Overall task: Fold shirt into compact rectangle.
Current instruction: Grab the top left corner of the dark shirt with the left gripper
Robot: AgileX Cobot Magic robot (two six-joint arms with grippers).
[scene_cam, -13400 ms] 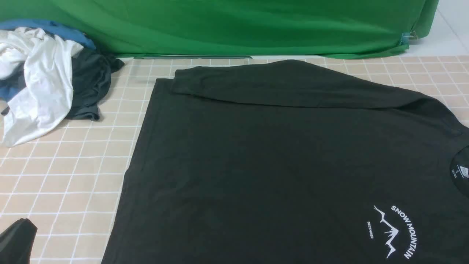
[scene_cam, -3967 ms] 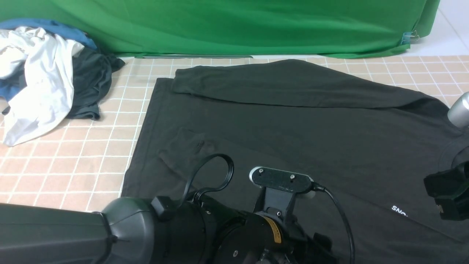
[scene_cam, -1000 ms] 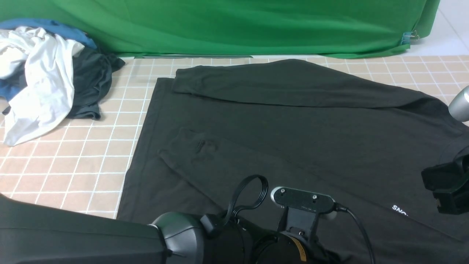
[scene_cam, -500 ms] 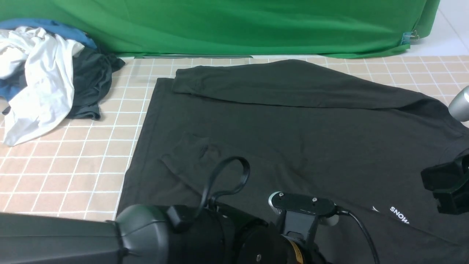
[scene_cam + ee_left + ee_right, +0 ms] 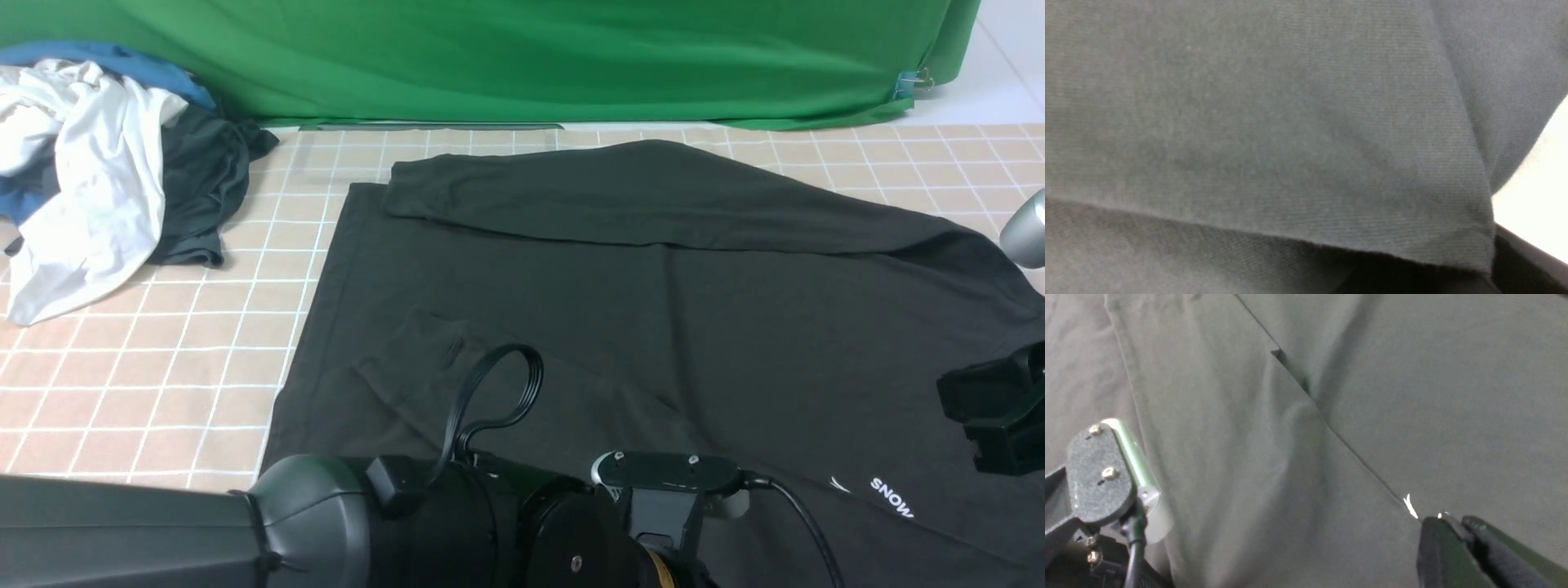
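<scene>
The black shirt [image 5: 653,310] lies spread on the tiled table, one sleeve [image 5: 637,192] folded along its far edge and the other [image 5: 506,384] lying diagonally across the body. Part of its white logo [image 5: 890,496] shows near the front right. My left arm [image 5: 392,531] covers the shirt's near edge and hides its gripper. In the left wrist view, shirt cloth [image 5: 1274,134] fills the frame, with a hem corner running down to one dark finger [image 5: 1523,265]. My right gripper [image 5: 1453,519] is nearly shut, hanging empty above the shirt near the logo mark [image 5: 1410,506].
A pile of white, blue and dark grey clothes [image 5: 98,163] sits at the far left. A green backdrop [image 5: 522,57] closes the far side. Bare tiled tabletop [image 5: 163,359] lies between the pile and the shirt. The left wrist camera [image 5: 1102,473] hangs close to my right gripper.
My left arm has dropped lower and reached out over the shirt's near edge. The whole shirt has slid a little toward me, and more of the logo shows. My right arm has moved in from the right and risen a little.
</scene>
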